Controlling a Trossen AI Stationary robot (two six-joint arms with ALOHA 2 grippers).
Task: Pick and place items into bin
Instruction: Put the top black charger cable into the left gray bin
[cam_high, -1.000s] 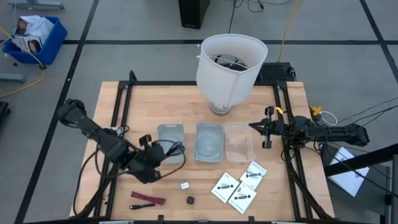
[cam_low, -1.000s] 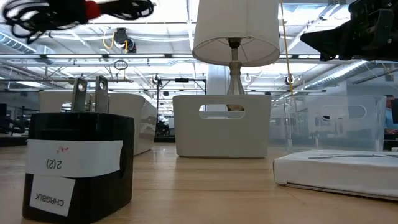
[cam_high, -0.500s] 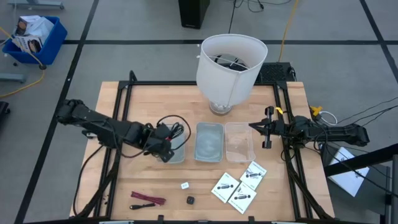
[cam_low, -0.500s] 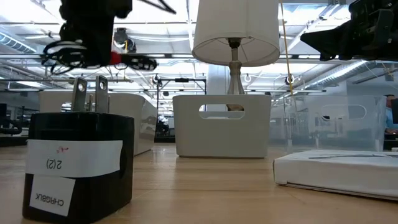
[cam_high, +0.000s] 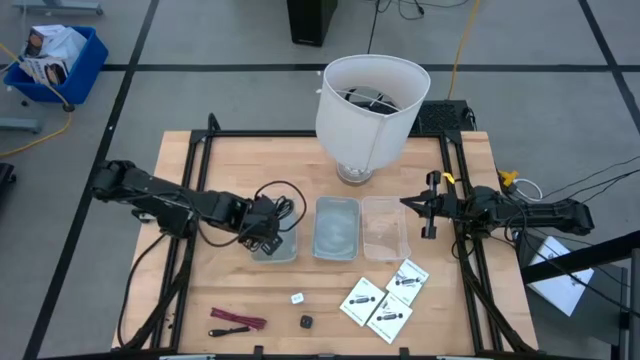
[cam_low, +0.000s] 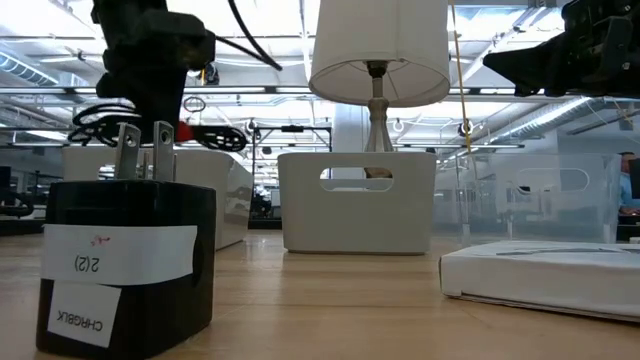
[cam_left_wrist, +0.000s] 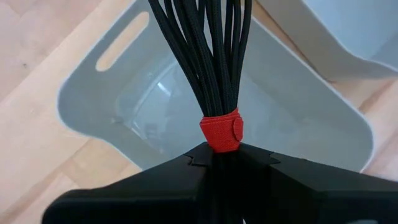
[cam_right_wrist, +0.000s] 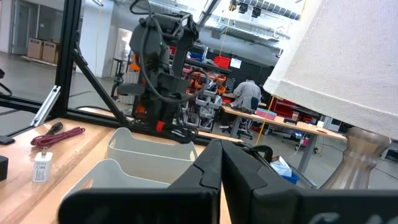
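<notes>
Nearest the table (cam_high: 210, 170) front edge: red cable bundle (cam_high: 237, 321), black cube (cam_high: 306, 322), white packets (cam_high: 378, 301). Beyond them, left claw (cam_high: 268, 229) clamped on black cable bundle (cam_left_wrist: 208, 56), above left grey bin (cam_left_wrist: 124, 93). Right claw (cam_high: 428, 216) pressed together, right of clear bin (cam_high: 385, 228).

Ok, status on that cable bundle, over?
Left end effector shut on black cable bundle, held over the left grey bin. Right end effector idle by the clear bin. Nothing in the way.
</notes>
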